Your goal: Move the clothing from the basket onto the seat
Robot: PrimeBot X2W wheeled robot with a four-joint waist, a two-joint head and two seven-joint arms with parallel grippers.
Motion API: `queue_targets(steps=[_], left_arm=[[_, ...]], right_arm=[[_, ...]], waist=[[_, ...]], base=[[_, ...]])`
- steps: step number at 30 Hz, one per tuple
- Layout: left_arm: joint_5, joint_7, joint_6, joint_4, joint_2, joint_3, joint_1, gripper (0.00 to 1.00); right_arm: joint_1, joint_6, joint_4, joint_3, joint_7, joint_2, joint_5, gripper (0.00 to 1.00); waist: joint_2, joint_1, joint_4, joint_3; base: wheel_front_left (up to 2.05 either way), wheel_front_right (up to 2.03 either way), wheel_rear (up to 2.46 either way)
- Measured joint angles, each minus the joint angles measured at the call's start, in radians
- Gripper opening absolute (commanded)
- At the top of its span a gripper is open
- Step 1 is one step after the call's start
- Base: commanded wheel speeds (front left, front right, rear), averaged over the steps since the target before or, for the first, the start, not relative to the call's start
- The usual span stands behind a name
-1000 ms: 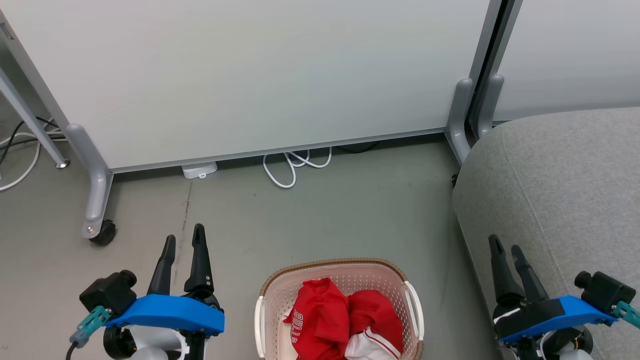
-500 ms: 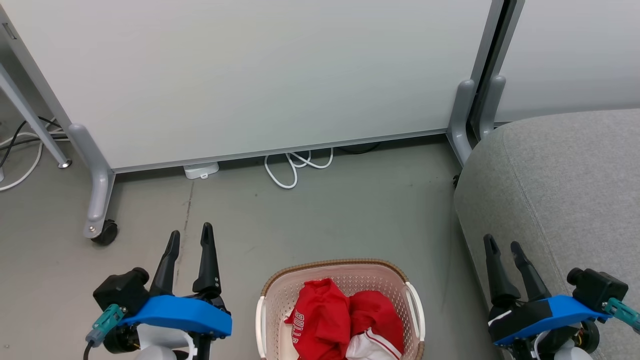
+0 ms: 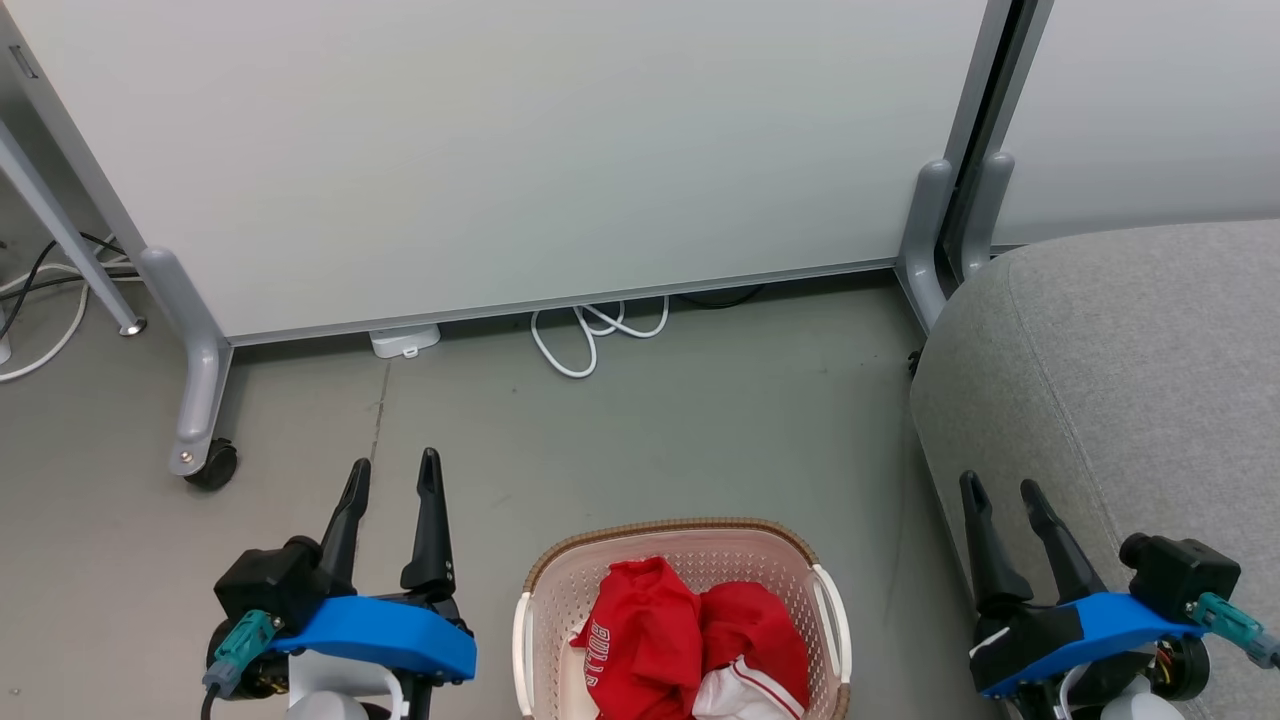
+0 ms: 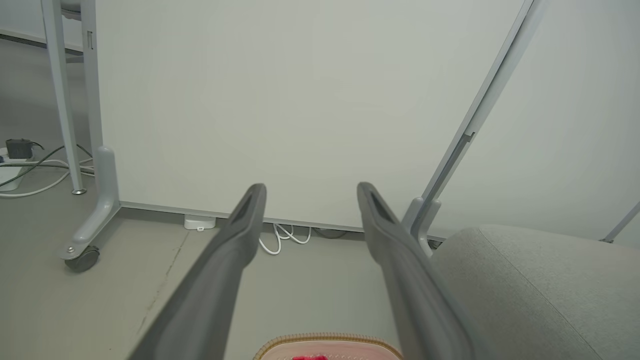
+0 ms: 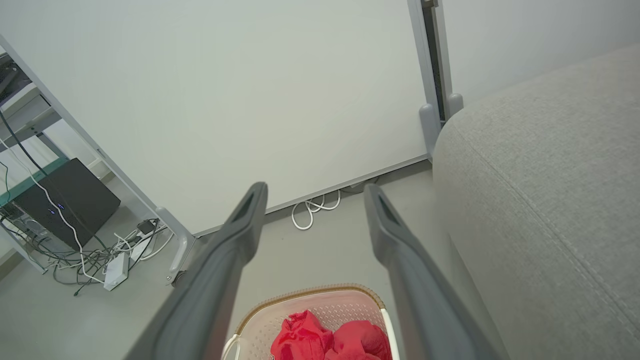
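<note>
Clothing [image 3: 690,640] lies in the basket [image 3: 680,528] between your arms, closer to your body; your left gripper [image 3: 395,460] seems a little nearer than your right gripper [image 3: 998,483]. Both stand wide, empty.

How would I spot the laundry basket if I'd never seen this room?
Start at the big grey seat on the right and look to the floor beside it. There stands a small oval cream basket with perforated sides. Its brown woven-look rim and the crumpled red clothing inside set it apart from everything nearby.
</note>
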Motion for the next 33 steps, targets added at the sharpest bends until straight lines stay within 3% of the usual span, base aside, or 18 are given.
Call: queue_targets(steps=[21, 33], left_arm=[[0.109, -0.038, 0.007, 0.023, 0.002, -0.021, -0.015, 1.0], [0.097, -0.05, 0.021, 0.045, 0.002, -0.033, -0.018, 1.0]], right_arm=[[-0.009, 0.0, 0.001, 0.0, -0.023, -0.002, -0.148, 1.0], [-0.008, 0.001, 0.001, -0.003, -0.029, -0.003, -0.191, 1.0]], waist=[[0.0, 0.0, 0.003, -0.002], [0.0, 0.0, 0.004, -0.002]], base=[[0.0, 0.0, 0.0], [0.0, 0.0, 0.0]])
